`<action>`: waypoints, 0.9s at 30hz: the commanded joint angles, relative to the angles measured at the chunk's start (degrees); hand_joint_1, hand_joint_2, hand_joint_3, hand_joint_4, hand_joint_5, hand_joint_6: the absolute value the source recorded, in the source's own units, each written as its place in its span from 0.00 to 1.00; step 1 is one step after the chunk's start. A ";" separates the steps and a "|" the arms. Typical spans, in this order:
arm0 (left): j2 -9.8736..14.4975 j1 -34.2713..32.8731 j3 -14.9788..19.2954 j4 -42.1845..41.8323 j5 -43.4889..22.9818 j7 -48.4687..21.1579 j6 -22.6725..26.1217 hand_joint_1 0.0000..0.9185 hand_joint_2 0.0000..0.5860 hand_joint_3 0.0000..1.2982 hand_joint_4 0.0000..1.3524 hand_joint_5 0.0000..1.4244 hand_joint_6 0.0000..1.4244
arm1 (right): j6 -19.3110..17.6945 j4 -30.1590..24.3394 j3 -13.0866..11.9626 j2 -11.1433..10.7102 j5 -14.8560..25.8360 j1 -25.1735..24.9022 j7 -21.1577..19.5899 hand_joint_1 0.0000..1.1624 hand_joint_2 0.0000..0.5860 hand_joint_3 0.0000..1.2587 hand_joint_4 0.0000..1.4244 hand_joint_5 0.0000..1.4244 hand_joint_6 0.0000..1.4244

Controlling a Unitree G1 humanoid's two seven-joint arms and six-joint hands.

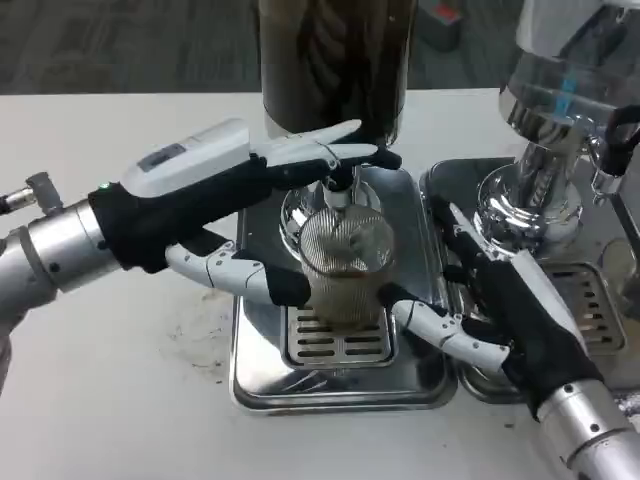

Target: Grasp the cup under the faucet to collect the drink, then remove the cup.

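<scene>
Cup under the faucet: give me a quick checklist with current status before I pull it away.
1. Cup sits under the faucet: ok.
2. Cup stands upright on the drip tray grate: ok.
3. Drink collected: some dark liquid shows in the cup's lower part; ok, though whether the pour is still running, cannot tell.
4. Right hand has a firm hold: not ok, only its thumb is near the cup's side.
5. Left hand off the faucet: not ok, its fingers lie on it above the cup.
6. Way out toward the robot over the tray's front edge: ok.
</scene>
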 commanded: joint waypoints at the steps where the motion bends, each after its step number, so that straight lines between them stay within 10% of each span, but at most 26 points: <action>1: 1.02 1.63 -1.13 -0.36 0.75 -1.09 -0.60 0.00 0.08 0.09 0.00 0.02 0.05 | -0.36 1.48 0.39 0.00 0.72 -1.76 0.33 0.50 0.37 0.00 0.00 0.00 0.07; 27: 1.94 2.19 -1.25 -1.89 0.93 -0.87 -0.80 0.00 0.10 0.09 0.00 0.02 0.06 | -0.96 4.87 1.59 0.16 2.33 -5.01 0.58 0.48 0.39 0.00 0.00 0.00 0.08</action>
